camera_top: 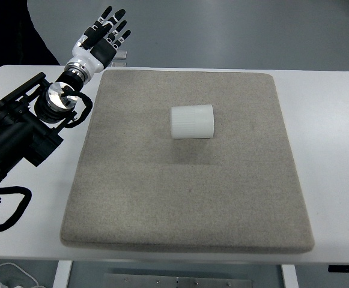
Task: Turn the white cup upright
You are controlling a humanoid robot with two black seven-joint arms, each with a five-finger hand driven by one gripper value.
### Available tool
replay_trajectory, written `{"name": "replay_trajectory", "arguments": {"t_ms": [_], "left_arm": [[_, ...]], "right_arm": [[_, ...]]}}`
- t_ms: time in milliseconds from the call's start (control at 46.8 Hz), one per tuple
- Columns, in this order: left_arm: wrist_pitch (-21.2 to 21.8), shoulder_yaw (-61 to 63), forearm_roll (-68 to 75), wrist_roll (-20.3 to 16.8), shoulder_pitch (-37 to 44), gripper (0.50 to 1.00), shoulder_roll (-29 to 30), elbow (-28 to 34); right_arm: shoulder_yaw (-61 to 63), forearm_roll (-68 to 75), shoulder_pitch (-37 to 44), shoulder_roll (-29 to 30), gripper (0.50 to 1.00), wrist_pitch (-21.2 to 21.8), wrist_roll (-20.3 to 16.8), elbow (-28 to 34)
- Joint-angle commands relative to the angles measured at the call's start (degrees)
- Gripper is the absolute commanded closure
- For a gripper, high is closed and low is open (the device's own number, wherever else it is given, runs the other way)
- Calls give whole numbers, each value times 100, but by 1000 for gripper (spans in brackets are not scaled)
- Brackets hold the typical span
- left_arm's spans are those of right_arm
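white cup (pixel 192 122) lies on its side mid-mat, well apart from seemingly spread, empty left fingers (pixel 115 23).

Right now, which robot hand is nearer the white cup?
Left. The left robot hand hovers beyond the mat's far-left corner, apart from the white cup; the right isn't in view.

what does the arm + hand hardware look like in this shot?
Only the left arm shows: chunky black links, a polished silver round joint at the wrist, then a white cuff. The left hand has a white-and-black body with black segmented fingers. A black cable loops out from the arm above the white table. No markings legible.
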Motion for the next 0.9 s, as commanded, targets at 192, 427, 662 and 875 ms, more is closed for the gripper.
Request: {"name": "replay_trajectory", "arguments": {"t_ms": [192,427,662,875], "left_arm": [[0,5,4,0,1,506,5,49],[-44,75,4,9,-79,506,14,295],[-290,154,92,0,-87,506,84,418],[-387,673,470,0,-465,506,49,436]], "right_arm": [[0,0,0,0,570,0,0,-7],[0,0,0,0,570,0,0,2],[0,0,0,0,570,0,0,2],[0,0,0,0,570,0,0,2]]}}
